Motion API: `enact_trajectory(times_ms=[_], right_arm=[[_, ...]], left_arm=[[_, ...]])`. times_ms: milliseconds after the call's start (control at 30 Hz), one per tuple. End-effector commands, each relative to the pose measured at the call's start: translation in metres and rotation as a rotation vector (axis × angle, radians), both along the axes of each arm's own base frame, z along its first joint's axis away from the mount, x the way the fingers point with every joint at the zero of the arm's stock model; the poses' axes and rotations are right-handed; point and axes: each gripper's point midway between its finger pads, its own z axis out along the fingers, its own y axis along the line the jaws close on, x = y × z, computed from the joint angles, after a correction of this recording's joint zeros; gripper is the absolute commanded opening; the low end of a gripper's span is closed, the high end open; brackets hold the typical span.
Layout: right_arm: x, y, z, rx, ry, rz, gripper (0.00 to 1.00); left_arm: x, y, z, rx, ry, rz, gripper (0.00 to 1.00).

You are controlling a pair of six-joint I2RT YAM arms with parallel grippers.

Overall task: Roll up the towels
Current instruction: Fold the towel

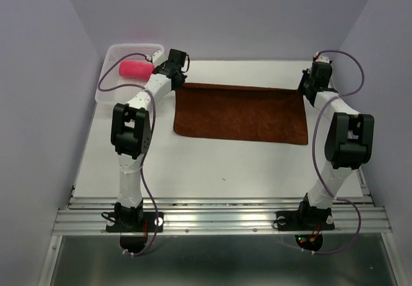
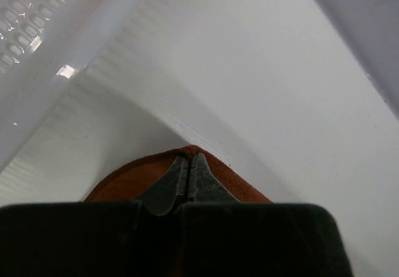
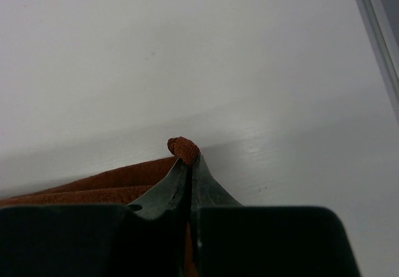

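Rust-brown towel (image 1: 241, 113) hangs spread between left gripper (image 2: 190, 165) and right gripper (image 3: 188, 160), each clamped on a corner at its fingertips, apparently keeping the cloth taut for rolling.

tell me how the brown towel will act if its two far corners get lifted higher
Probably floppy: the brown towel hangs by its far edge, and its corner bunches where the right hand pinches it. Lifted higher, the middle would likely sag between that and the left hand. It looks light and fuzzy, so it seems unlikely to slip.
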Motion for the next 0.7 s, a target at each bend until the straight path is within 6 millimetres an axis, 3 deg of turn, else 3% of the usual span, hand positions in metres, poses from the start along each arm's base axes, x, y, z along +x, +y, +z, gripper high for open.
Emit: enact_trajectory(times_ms=[0, 133, 267, 400, 533, 667], right_arm=[[0.039, -0.004, 0.054, -0.065, -0.167, 0.126, 0.01], [0.046, 0.005, 0.046, -0.025, -0.163, 0.222, 0.01], [0.039, 0.012, 0.042, -0.085, -0.154, 0.349, 0.01], [0.029, 0.02, 0.048, -0.193, -0.187, 0.533, 0.01], [0.017, 0.011, 0.048, -0.268, -0.192, 0.618, 0.01], [-0.003, 0.019, 0.036, -0.316, -0.166, 0.733, 0.02]], left_arm=[[0.011, 0.015, 0.02, 0.071, -0.027, 0.02, 0.0], [0.018, 0.015, 0.019, 0.084, -0.029, 0.017, 0.0], [0.016, 0.017, 0.016, 0.099, -0.017, 0.007, 0.0], [0.006, 0.021, 0.011, 0.108, 0.002, 0.006, 0.0], [-0.009, 0.025, 0.007, 0.104, 0.007, 0.002, 0.0], [-0.025, 0.026, -0.002, 0.091, 0.028, -0.01, 0.0]])
